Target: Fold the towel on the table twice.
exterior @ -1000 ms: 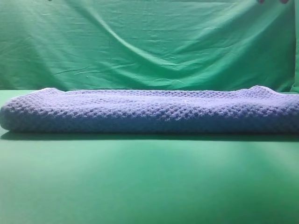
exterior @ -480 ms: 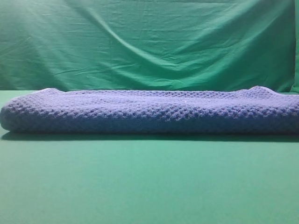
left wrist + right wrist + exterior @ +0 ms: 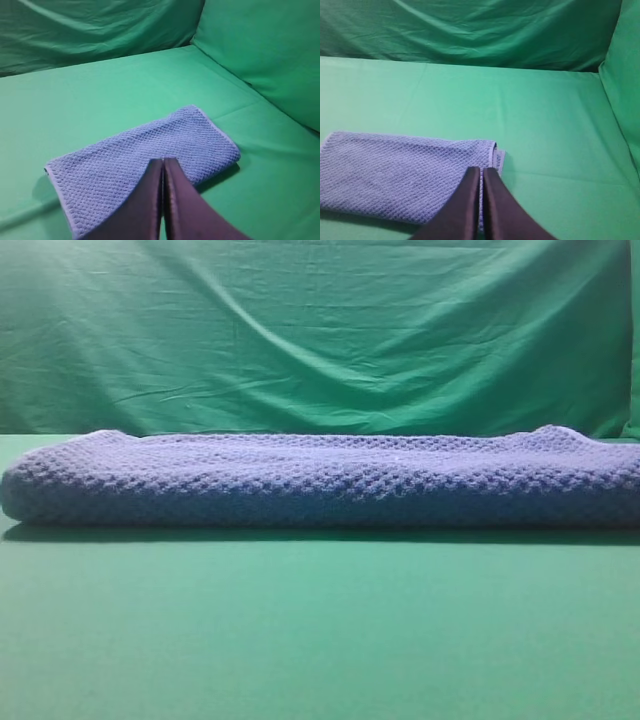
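The blue-grey waffle-weave towel (image 3: 320, 480) lies folded into a long, thick band across the green table (image 3: 320, 630). In the left wrist view the towel (image 3: 125, 160) rests flat as a narrow rectangle below my left gripper (image 3: 163, 161), whose dark fingers are pressed together and hold nothing. The right wrist view has the towel (image 3: 395, 175) to the left, its end edge just under my right gripper (image 3: 481, 170), which hangs above it, shut and empty. Neither gripper appears in the exterior high view.
A wrinkled green backdrop cloth (image 3: 320, 330) hangs behind the table. A green side panel (image 3: 270, 55) rises along one edge of the table, also seen as a green panel (image 3: 625, 75) at the right.
A small reddish shape at the top right corner of the exterior high view has gone out of frame. The towel has not moved.
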Action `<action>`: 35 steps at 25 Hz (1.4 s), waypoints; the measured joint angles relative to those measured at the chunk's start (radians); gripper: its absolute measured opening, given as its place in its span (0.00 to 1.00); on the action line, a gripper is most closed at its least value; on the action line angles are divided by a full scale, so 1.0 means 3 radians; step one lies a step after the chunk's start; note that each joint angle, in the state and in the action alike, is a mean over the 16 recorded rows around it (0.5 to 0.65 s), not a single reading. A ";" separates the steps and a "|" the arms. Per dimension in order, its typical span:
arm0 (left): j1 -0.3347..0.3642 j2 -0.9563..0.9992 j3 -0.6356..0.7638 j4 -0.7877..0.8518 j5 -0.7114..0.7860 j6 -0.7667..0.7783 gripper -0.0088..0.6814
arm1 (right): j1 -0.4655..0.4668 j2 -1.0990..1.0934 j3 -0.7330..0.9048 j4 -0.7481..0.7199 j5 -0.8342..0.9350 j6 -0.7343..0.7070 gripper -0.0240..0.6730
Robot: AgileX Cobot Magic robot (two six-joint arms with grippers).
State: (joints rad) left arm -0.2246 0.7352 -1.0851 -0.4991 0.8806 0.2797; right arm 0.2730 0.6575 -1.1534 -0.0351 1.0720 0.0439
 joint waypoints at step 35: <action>0.0000 -0.2518 0.1895 0.0576 -0.0307 -0.0232 0.01 | 0.0000 -0.2241 0.1611 0.0775 -0.0485 -0.0886 0.03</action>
State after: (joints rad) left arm -0.2246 -0.0202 -0.5165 -0.3261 0.7883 0.2102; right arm 0.2730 -0.0148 -0.6701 0.1975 0.9265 -0.2219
